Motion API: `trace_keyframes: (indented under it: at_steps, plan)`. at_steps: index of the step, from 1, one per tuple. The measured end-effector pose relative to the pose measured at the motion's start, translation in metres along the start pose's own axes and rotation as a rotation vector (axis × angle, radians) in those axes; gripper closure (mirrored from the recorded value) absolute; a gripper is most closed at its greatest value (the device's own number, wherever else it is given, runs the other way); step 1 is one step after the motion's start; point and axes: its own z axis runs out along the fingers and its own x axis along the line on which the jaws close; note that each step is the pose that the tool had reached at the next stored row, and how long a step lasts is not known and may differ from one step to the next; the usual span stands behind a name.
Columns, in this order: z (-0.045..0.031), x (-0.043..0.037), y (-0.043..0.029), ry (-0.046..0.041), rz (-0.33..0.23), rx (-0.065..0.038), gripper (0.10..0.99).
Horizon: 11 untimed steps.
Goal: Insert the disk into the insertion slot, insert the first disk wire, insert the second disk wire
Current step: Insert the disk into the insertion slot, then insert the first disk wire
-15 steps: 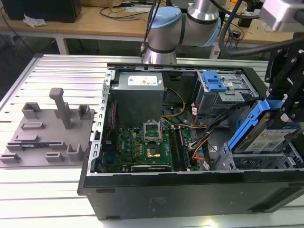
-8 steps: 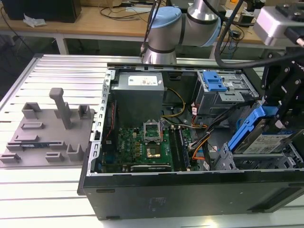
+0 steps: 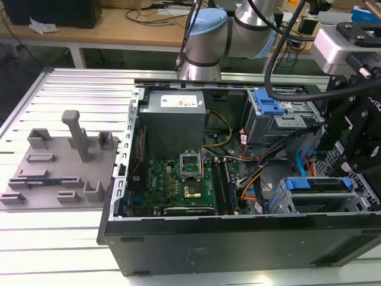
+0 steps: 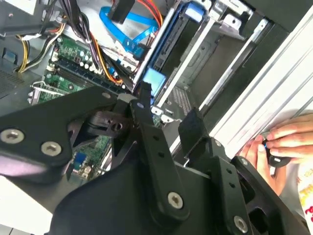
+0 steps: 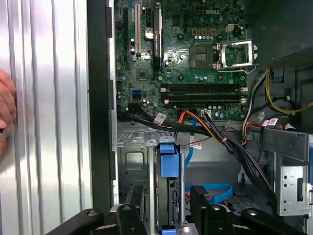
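Note:
The disk point(image 3: 318, 185), framed by its blue carrier, sits in the insertion slot point(image 3: 284, 204), the low grey cage at the case's front corner on the exterior view's right. Its blue tab point(image 5: 167, 159) shows in both wrist views point(image 4: 154, 81). My gripper point(image 3: 342, 158) hangs just above the cage. The black fingers point(image 5: 199, 203) stand open with nothing between them point(image 4: 168, 110). A loose blue flat wire point(image 5: 211, 188) curls beside the cage. A black and orange wire bundle point(image 5: 205, 129) runs past the disk's end.
The open case holds the green motherboard point(image 3: 178, 182), the grey power supply point(image 3: 174, 119) and a taller bay with a blue lever point(image 3: 268, 102). A person's hand point(image 4: 286, 142) rests on the ribbed aluminium table point(image 5: 49, 98) beside the case. A grey parts fixture point(image 3: 56, 164) lies on the exterior view's left.

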Motion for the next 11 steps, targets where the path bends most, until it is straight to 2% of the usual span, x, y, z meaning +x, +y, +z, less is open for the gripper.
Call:
trace_keyframes:
  at_steps: [11]
  plan:
    - [0.0001, 0.0, 0.0, 0.0002, 0.0, 0.0, 0.584]
